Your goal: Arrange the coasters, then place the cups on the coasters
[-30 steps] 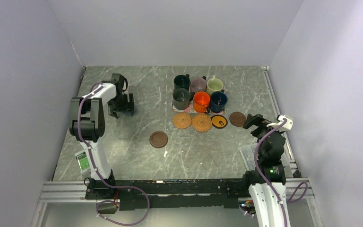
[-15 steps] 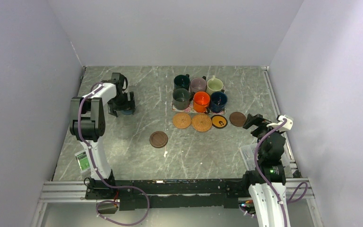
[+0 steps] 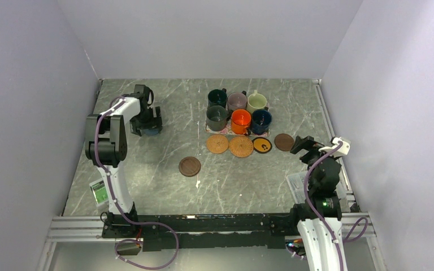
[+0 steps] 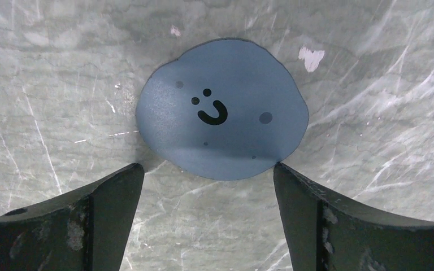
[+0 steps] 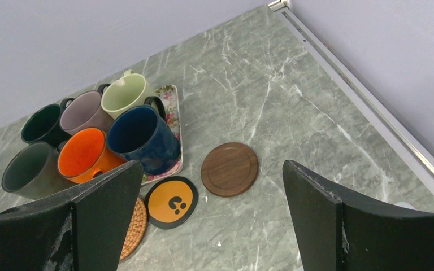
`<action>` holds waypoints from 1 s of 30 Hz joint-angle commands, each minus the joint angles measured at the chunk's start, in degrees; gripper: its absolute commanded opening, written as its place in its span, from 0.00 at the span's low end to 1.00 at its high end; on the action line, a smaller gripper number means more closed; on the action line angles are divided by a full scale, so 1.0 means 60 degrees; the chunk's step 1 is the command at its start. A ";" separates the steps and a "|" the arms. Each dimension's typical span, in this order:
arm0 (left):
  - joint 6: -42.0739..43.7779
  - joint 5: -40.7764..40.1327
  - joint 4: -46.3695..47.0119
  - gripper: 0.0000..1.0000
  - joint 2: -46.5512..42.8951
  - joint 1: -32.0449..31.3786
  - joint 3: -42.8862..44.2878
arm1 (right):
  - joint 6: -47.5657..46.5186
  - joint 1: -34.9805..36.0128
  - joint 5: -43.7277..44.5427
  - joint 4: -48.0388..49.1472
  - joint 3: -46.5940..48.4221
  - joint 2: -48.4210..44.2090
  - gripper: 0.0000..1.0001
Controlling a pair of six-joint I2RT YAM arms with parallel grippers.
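The grey-blue coaster lies flat on the table at the far left, just ahead of my left gripper, which is open with its fingertips either side of the disc's near edge. From above, this gripper covers most of the coaster. Six cups stand packed together: dark green, mauve, cream, dark grey, orange, navy. In front lie two tan woven coasters, a black-and-yellow one and a dark brown one. Another brown coaster lies apart. My right gripper is open and empty.
The cups rest on a floral mat. A green packet lies near the left arm's base, and a clear plastic piece sits beside the right arm. Walls close in on three sides, with a rail along the right edge.
My left gripper has edged slightly forward over the grey-blue coaster. The right arm, cups and other coasters have not moved.
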 commanded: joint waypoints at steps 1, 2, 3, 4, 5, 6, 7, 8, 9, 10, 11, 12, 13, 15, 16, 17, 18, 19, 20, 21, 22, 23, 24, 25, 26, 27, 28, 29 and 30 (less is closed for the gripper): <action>-0.0436 0.0320 0.0880 0.91 0.0597 0.0321 -0.0407 | -0.0054 -0.0022 0.0111 0.0278 0.0327 -0.0170 1.00; -0.0486 0.0343 0.0928 0.91 0.0550 0.0422 -0.0427 | -0.0047 -0.0016 0.0082 0.0281 0.0319 -0.0160 1.00; -0.0506 0.0333 0.0967 0.91 0.0489 0.0440 -0.0466 | -0.0051 -0.0015 0.0071 0.0299 0.0323 -0.0138 1.00; -0.0509 0.0301 0.0999 0.91 0.0450 0.0636 -0.0493 | -0.0057 -0.0021 0.0038 0.0302 0.0318 -0.0097 1.00; -0.0513 0.0269 0.1019 0.91 0.0410 0.0736 -0.0517 | -0.0058 -0.0020 0.0019 0.0296 0.0334 -0.0053 1.00; -0.0512 0.0260 0.1037 0.91 0.0393 0.0828 -0.0525 | -0.0053 -0.0018 0.0010 0.0296 0.0343 -0.0017 1.00; -0.0511 0.0257 0.1039 0.91 0.0398 0.0876 -0.0526 | -0.0058 -0.0016 -0.0004 0.0303 0.0346 0.0002 1.00; -0.0506 0.0290 0.1035 0.91 0.0419 0.0932 -0.0513 | -0.0058 -0.0024 -0.0017 0.0298 0.0347 0.0021 1.00; -0.0507 0.0338 0.1028 0.91 0.0450 0.0999 -0.0510 | -0.0058 -0.0024 -0.0021 0.0303 0.0347 0.0033 1.00; -0.0496 0.0389 0.1025 0.91 0.0493 0.1036 -0.0500 | -0.0058 -0.0014 -0.0021 0.0293 0.0347 0.0023 1.00; -0.0489 0.0473 0.1025 0.91 0.0531 0.1042 -0.0495 | -0.0074 -0.0015 -0.0014 0.0263 0.0364 0.0009 1.00; -0.0483 0.0514 0.1045 0.91 0.0541 0.1045 -0.0504 | -0.0080 -0.0019 -0.0007 0.0229 0.0374 -0.0018 1.00; -0.0484 0.0521 0.1071 0.91 0.0526 0.1043 -0.0508 | -0.0108 -0.0021 0.0017 0.0216 0.0383 -0.0051 1.00; -0.0494 0.0728 0.1136 0.91 0.0410 0.1043 -0.0541 | -0.0145 -0.0020 0.0047 0.0197 0.0391 -0.0120 1.00; -0.0507 0.0791 0.1166 0.91 0.0301 0.1043 -0.0553 | -0.0177 -0.0019 0.0024 0.0208 0.0409 -0.0146 1.00; -0.0513 0.0856 0.1181 0.92 0.0176 0.1043 -0.0540 | -0.0212 -0.0023 -0.0039 0.0235 0.0424 -0.0152 1.00; -0.0535 0.0879 0.1203 0.92 0.0004 0.1036 -0.0540 | -0.0228 -0.0014 -0.0166 0.0275 0.0420 -0.0132 1.00; -0.0551 0.0887 0.1232 0.93 -0.0213 0.1029 -0.0561 | -0.0272 -0.0021 -0.0362 0.0332 0.0427 -0.0089 1.00; -0.0535 0.0881 0.1281 0.93 -0.0443 0.1021 -0.0598 | -0.0374 -0.0025 -0.0607 0.0386 0.0428 -0.0029 1.00; -0.0514 0.0899 0.1320 0.94 -0.0714 0.1015 -0.0638 | -0.0486 -0.0022 -0.0982 0.0495 0.0445 0.0058 0.99; -0.0503 0.0879 0.1331 0.94 -0.0993 0.0980 -0.0663 | -0.0579 -0.0025 -0.1350 0.0603 0.0460 0.0176 0.99; -0.0474 0.0869 0.1325 0.94 -0.1262 0.0953 -0.0677 | -0.0662 -0.0013 -0.1731 0.0698 0.0483 0.0299 0.98; -0.0457 0.0860 0.1300 0.94 -0.1554 0.0918 -0.0706 | -0.0727 -0.0022 -0.2102 0.0787 0.0516 0.0445 0.97; -0.0453 0.0870 0.1259 0.94 -0.1957 0.0892 -0.0737 | -0.0785 -0.0020 -0.2478 0.0883 0.0553 0.0597 0.96; -0.0451 0.0921 0.1226 0.94 -0.2276 0.0876 -0.0796 | -0.0827 -0.0012 -0.2881 0.0970 0.0614 0.0778 0.95; -0.0449 0.1006 0.1207 0.94 -0.2640 0.0868 -0.0864 | -0.0867 -0.0020 -0.3323 0.1056 0.0669 0.0975 0.94; -0.0443 0.1092 0.1172 0.94 -0.2986 0.0847 -0.0936 | -0.0877 -0.0020 -0.3807 0.1101 0.0757 0.1218 0.93; -0.0413 0.1201 0.1171 0.94 -0.3394 0.0815 -0.1042 | -0.0867 -0.0018 -0.4228 0.1114 0.0872 0.1473 0.91; -0.0371 0.1332 0.1196 0.94 -0.3747 0.0766 -0.1151 | -0.0853 -0.0011 -0.4628 0.1103 0.0985 0.1707 0.89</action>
